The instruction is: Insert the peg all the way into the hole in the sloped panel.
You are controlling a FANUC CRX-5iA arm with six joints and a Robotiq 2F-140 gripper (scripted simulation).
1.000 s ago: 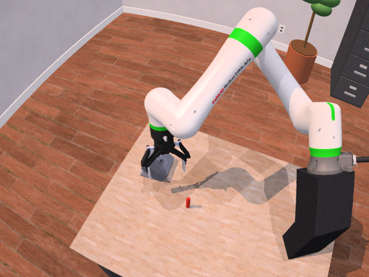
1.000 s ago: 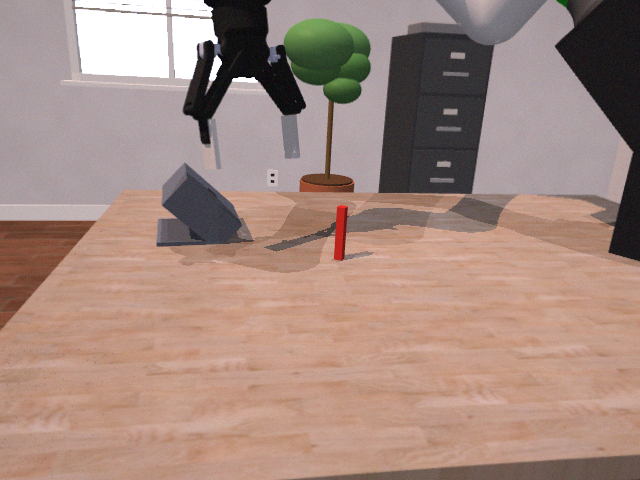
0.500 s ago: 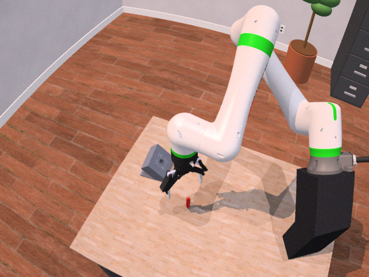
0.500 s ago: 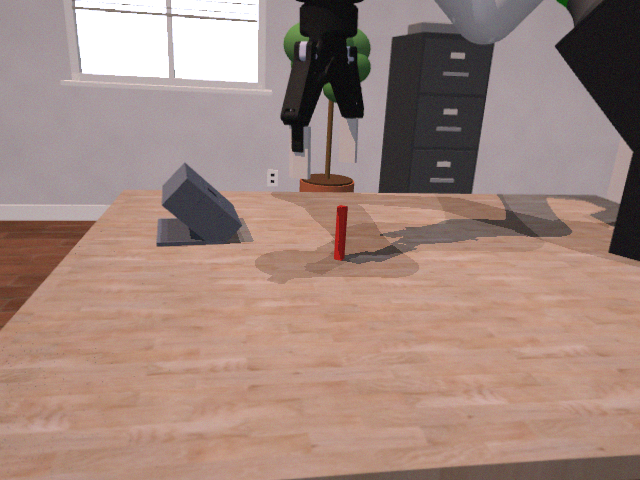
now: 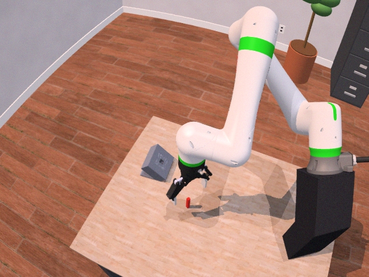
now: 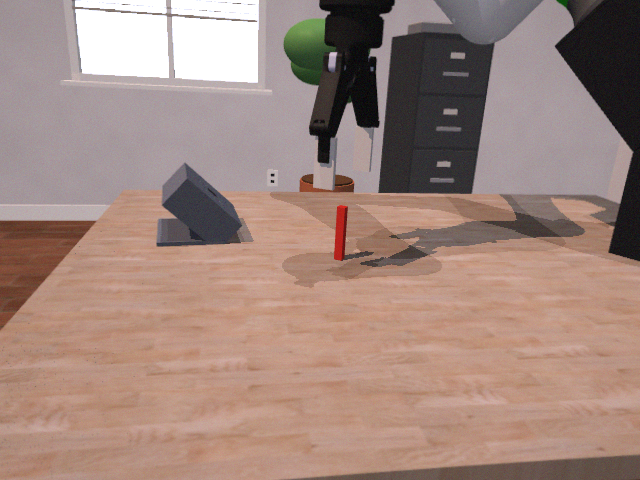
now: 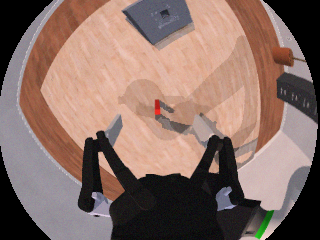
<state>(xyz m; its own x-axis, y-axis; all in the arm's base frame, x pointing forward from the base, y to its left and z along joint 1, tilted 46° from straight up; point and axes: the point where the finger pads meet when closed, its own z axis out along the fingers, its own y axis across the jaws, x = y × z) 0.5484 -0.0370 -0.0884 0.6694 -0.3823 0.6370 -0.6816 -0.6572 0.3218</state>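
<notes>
A red peg [image 5: 187, 202] [image 6: 340, 232] [image 7: 158, 107] stands upright on the wooden table [image 5: 149, 238] [image 6: 310, 361]. A grey sloped panel [image 5: 157, 162] [image 6: 199, 210] [image 7: 160, 16] with a small square hole stands near the table's left edge. My gripper [image 5: 189, 193] [image 6: 345, 167] [image 7: 158, 120] is open and empty. It hangs above the peg with a finger on each side, well clear of the peg's top. The panel is apart from it, to the left in the exterior view.
The robot's black base [image 5: 322, 208] stands at the table's right side. A potted plant [image 5: 301, 59] and a dark filing cabinet [image 6: 439, 113] stand on the floor beyond the table.
</notes>
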